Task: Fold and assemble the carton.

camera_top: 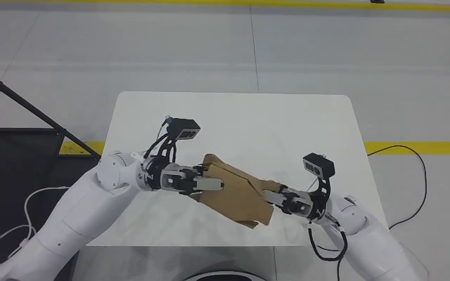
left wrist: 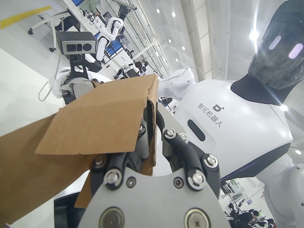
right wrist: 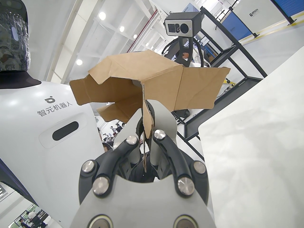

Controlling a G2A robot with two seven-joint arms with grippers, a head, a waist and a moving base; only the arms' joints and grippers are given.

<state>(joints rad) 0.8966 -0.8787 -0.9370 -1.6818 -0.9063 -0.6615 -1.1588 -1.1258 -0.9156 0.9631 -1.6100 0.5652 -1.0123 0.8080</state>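
Observation:
A brown cardboard carton, partly folded with loose flaps, hangs between both arms over the front middle of the white table. My left gripper is shut on the carton's left end; in the left wrist view its fingers pinch a cardboard wall of the carton. My right gripper is shut on the carton's right end. In the right wrist view its fingers clamp a thin panel edge, with the carton spreading open beyond them.
The table stretches bare behind the carton. A black stand and a dark bin sit off the table's left side. A yellow floor line runs to the right.

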